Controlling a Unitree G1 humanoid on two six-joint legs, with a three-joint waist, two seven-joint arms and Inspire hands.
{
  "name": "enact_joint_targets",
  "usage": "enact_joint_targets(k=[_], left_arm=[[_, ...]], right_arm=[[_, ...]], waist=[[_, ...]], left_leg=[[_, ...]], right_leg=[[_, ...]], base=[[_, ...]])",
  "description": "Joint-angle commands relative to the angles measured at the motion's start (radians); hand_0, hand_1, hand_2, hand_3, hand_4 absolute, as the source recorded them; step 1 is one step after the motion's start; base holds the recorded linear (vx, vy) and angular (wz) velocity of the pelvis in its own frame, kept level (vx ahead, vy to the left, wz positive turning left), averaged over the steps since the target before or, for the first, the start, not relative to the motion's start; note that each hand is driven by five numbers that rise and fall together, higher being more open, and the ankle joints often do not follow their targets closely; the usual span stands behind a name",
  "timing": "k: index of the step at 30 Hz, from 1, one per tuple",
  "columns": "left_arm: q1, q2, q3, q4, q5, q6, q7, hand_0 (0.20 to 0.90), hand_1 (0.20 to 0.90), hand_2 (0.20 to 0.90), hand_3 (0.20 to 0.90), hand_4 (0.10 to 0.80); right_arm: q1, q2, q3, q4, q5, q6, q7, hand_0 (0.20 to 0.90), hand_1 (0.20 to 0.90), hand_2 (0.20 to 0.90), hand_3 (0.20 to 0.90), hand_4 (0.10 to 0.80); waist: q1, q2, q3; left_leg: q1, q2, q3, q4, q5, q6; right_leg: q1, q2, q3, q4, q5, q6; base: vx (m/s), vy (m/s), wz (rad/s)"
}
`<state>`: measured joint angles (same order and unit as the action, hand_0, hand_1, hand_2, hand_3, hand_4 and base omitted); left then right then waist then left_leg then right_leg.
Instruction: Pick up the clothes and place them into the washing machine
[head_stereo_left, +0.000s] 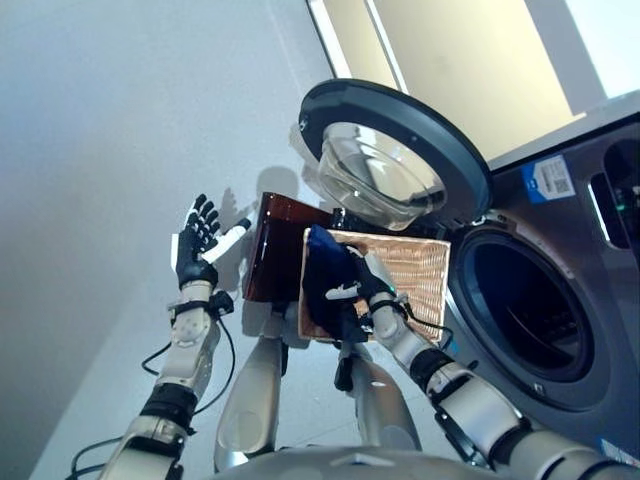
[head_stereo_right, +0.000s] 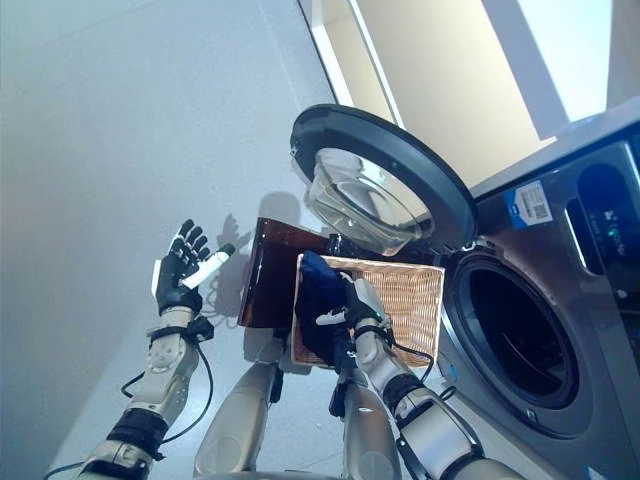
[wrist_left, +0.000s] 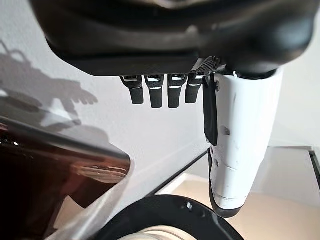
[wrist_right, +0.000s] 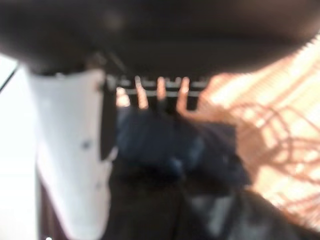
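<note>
Right robot hand (head_stereo_left: 362, 290) is open at the dark clothes (head_stereo_left: 328, 275) in the basket (head_stereo_left: 415, 270); left robot hand (head_stereo_left: 198, 240) raised, open-fingered.

This looks like a laundry corner of a home. A grey front-loading washing machine (head_stereo_left: 560, 300) stands on the right, its round door (head_stereo_left: 400, 150) with a glass bowl swung open to the left and the dark drum (head_stereo_left: 530, 310) showing. Beside the opening, to the left, sits a woven basket (head_stereo_left: 415, 275) with dark clothes (head_stereo_left: 325, 285) in it, next to a brown stool (head_stereo_left: 275, 245). The floor (head_stereo_left: 120, 150) is plain pale grey, and a cream wall (head_stereo_left: 470, 60) with a white skirting strip rises on the far side.
</note>
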<state>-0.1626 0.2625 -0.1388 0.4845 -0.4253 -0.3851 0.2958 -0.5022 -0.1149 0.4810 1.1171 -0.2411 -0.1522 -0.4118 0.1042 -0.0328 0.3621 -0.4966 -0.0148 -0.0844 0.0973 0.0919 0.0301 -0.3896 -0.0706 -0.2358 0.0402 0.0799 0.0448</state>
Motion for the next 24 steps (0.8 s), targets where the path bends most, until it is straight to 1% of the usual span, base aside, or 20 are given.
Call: enact_joint_targets(k=[1,6,12,15,17,18,24], left_arm=[[0.009,0.057,0.011,-0.056,0.05,-0.095,0.032,0.9,0.9,0.9,0.9,0.8],[0.021,0.058,0.016,-0.079,0.055,-0.096,0.045,0.9,0.9,0.9,0.9,0.8],[0.03,0.059,0.016,-0.105,0.043,-0.101,0.039,0.9,0.9,0.9,0.9,0.8],[0.033,0.058,0.015,-0.109,0.042,-0.103,0.035,0.9,0.9,0.9,0.9,0.8],[0.033,0.055,0.014,-0.111,0.041,-0.105,0.032,0.9,0.9,0.9,0.9,0.8],[0.034,0.053,0.013,-0.112,0.041,-0.105,0.03,0.9,0.9,0.9,0.9,0.8],[0.035,0.051,0.011,-0.13,0.031,-0.108,0.023,0.9,0.9,0.9,0.9,0.8]], right_arm=[[0.046,0.028,0.017,-0.029,-0.06,-0.013,-0.101,0.9,0.9,0.9,0.9,0.8],[0.034,0.014,-0.02,0.0,-0.088,0.017,-0.162,0.9,0.9,0.9,0.9,0.8],[0.01,-0.004,-0.054,0.021,-0.078,0.029,-0.183,0.9,0.9,0.9,0.9,0.8],[-0.008,-0.009,-0.052,0.019,-0.075,0.024,-0.18,0.9,0.9,0.9,0.9,0.8],[-0.019,-0.012,-0.047,0.018,-0.07,0.022,-0.174,0.425,0.425,0.425,0.425,0.461],[-0.025,-0.013,-0.045,0.019,-0.071,0.021,-0.172,0.2,0.2,0.2,0.2,0.3],[-0.061,-0.022,-0.043,0.025,-0.062,0.02,-0.17,0.2,0.2,0.2,0.2,0.3]], waist=[[-0.002,-0.034,-0.067],[0.0,-0.021,-0.054],[0.001,-0.007,-0.051],[0.001,-0.002,-0.054],[0.002,0.0,-0.055],[0.003,0.002,-0.056],[0.012,0.015,-0.051]], left_leg=[[-0.023,-0.066,0.017,0.027,-0.073,0.003],[-0.028,-0.069,0.018,0.024,-0.068,0.001],[-0.055,-0.074,0.02,0.031,-0.063,0.0],[-0.065,-0.076,0.024,0.032,-0.063,0.001],[-0.07,-0.077,0.027,0.031,-0.062,0.002],[-0.072,-0.077,0.028,0.031,-0.062,0.002],[-0.087,-0.078,0.035,0.021,-0.053,0.002]], right_leg=[[-0.054,-0.045,0.035,-0.009,0.052,0.057],[-0.065,-0.045,0.037,-0.006,0.055,0.056],[-0.092,-0.049,0.038,0.002,0.059,0.054],[-0.102,-0.051,0.044,0.003,0.064,0.056],[-0.11,-0.052,0.045,0.004,0.065,0.056],[-0.112,-0.053,0.046,0.004,0.065,0.056],[-0.134,-0.053,0.054,0.004,0.069,0.056]], base=[[0.0,0.0,0.0],[-0.038,-0.003,0.0],[-0.019,-0.001,0.0],[0.0,0.004,-0.02],[0.004,0.016,-0.04],[0.0,0.0,0.0],[0.006,0.001,0.0]])
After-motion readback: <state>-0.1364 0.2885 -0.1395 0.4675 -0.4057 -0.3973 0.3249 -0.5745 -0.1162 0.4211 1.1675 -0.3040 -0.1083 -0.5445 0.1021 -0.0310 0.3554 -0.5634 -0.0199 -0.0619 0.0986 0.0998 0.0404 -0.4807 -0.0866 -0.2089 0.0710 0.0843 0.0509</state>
